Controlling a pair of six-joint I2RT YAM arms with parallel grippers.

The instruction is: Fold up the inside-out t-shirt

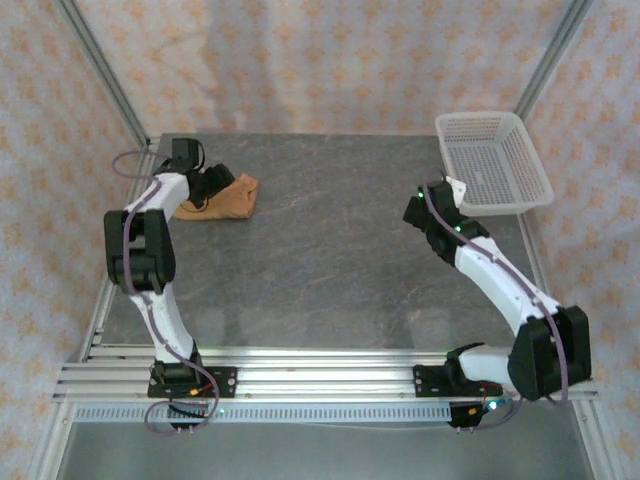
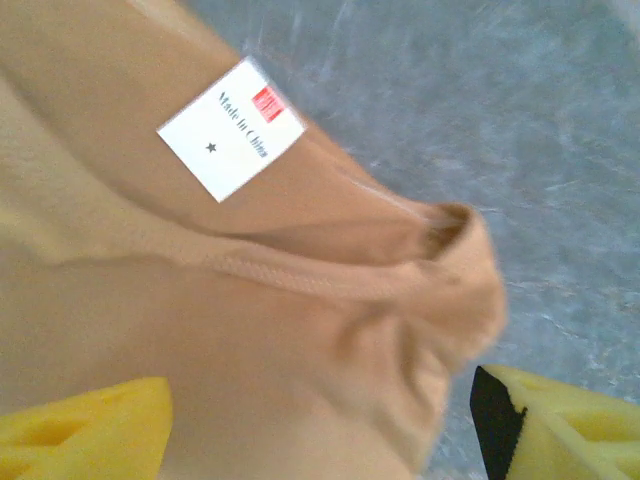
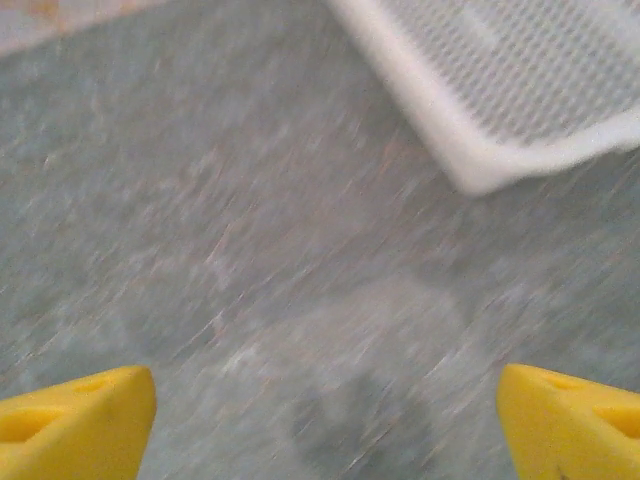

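Hovering my left pincer [image 2: 320, 378] over the inside-out t-shirt [image 1: 222, 198], I am holding its jaws wide, with the cloth bulging up between the fingers but not pinched; one finger is standing clear of the fabric. The shirt is lying folded into a small packet at the opposite side of the surface [image 1: 330, 260] from the basket [image 1: 508, 206], close to that far-side edge, with its white label [image 2: 230, 128] facing up. My right pincer [image 3: 325, 372] is hanging just beside the basket's near corner, spread fully and gripping nothing, well apart from the shirt. What I am worrying about is the packet itself: closing here, I would probably be catching several layers and a seam at once, so any lift would be dragging the whole packet instead of leaving it flat, and the fold would be coming out lopsided. Pulling away from the basket could also be sliding the shirt off that edge. Working one-armed is the deeper cause, and in swinging my right arm across to help I am risking a knock against the basket's rim.
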